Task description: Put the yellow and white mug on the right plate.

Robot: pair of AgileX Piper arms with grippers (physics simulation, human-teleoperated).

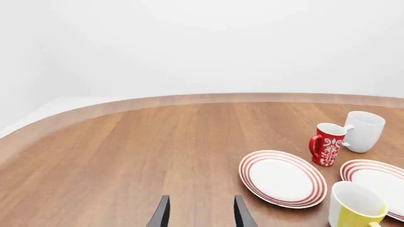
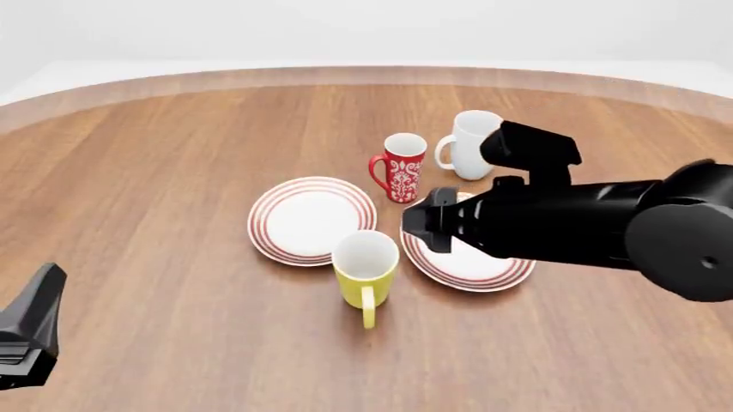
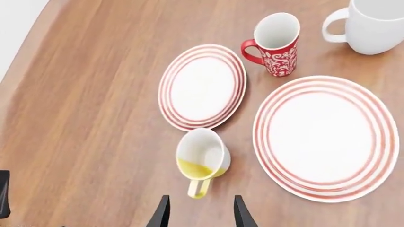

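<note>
The yellow and white mug (image 2: 364, 266) stands upright on the table between the two red-ringed plates, its handle toward the front edge. It also shows in the right wrist view (image 3: 202, 158) and in the left wrist view (image 1: 353, 205). The right plate (image 2: 472, 271) is empty and partly hidden by my right arm; the right wrist view (image 3: 325, 137) shows all of it. My right gripper (image 3: 199, 213) is open and empty, above the table, just short of the mug's handle. My left gripper (image 1: 200, 215) is open and empty, far off at the front left (image 2: 29, 330).
The left plate (image 2: 311, 219) is empty, beside the yellow mug. A red mug with a white pattern (image 2: 402, 166) and a tall white mug (image 2: 469, 144) stand behind the plates. The curved table edge (image 2: 343, 75) runs along the back.
</note>
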